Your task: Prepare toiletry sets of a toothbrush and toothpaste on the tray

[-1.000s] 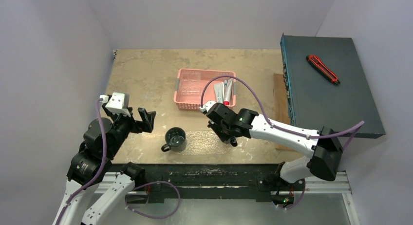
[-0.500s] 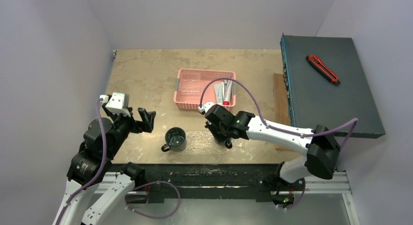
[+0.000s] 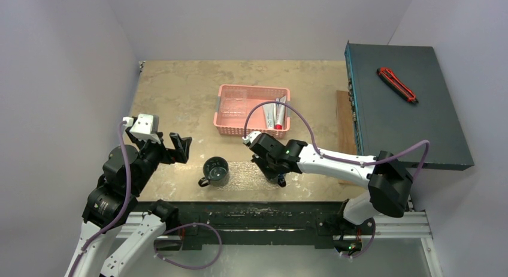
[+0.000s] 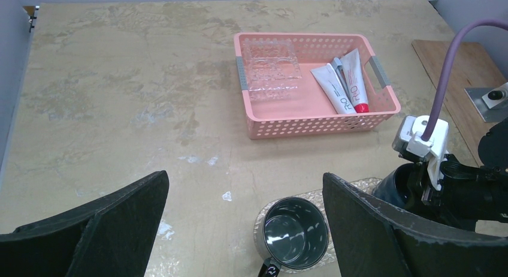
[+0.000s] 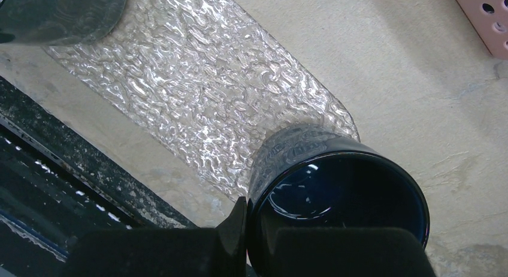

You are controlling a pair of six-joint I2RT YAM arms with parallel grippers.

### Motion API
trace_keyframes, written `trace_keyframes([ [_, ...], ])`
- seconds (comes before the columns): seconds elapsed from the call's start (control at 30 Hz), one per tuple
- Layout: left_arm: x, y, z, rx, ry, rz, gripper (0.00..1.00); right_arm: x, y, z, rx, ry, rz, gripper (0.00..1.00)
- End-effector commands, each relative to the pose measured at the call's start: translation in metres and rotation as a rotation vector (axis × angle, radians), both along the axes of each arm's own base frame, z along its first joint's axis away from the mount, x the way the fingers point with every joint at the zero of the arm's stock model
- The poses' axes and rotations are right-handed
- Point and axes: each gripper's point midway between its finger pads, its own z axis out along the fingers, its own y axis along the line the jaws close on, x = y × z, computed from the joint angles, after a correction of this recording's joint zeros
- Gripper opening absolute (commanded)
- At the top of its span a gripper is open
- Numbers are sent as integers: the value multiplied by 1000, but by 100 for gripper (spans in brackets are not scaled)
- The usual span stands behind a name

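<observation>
The see-through embossed tray [image 3: 245, 172] lies near the table's front edge and also shows in the right wrist view [image 5: 203, 91]. A dark green mug [image 3: 215, 171] stands on its left end. My right gripper [image 3: 277, 169] is shut on the rim of a dark blue mug [image 5: 341, 199], one finger inside and one outside, at the tray's right end. Two silver-grey tubes [image 4: 342, 88] lie in the pink basket [image 4: 317, 124]; I cannot make out a brush for certain. My left gripper [image 4: 244, 181] is open and empty, left of the green mug.
A second clear embossed piece [image 4: 272, 70] sits in the basket's left half. A dark box [image 3: 407, 121] with a red utility knife [image 3: 396, 85] stands at the right, with a wooden board [image 3: 342, 127] beside it. The table's front edge runs just beyond the tray.
My right arm has shifted a little to the left with the blue mug. The left arm has not moved.
</observation>
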Motion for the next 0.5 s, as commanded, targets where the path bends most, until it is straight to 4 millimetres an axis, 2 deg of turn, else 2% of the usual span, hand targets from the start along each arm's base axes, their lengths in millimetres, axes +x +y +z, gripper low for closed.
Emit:
trace_keyframes([
  [0.0,1,-1,15,-27,-39,-1,100,5,12,6,48,-28,-9,0],
  [0.37,1,-1,15,-29,-38,-4,100,-3,15,-2,33,0,5,0],
  [0.47,1,-2,15,-28,-38,-5,100,-5,17,-3,30,3,13,8],
])
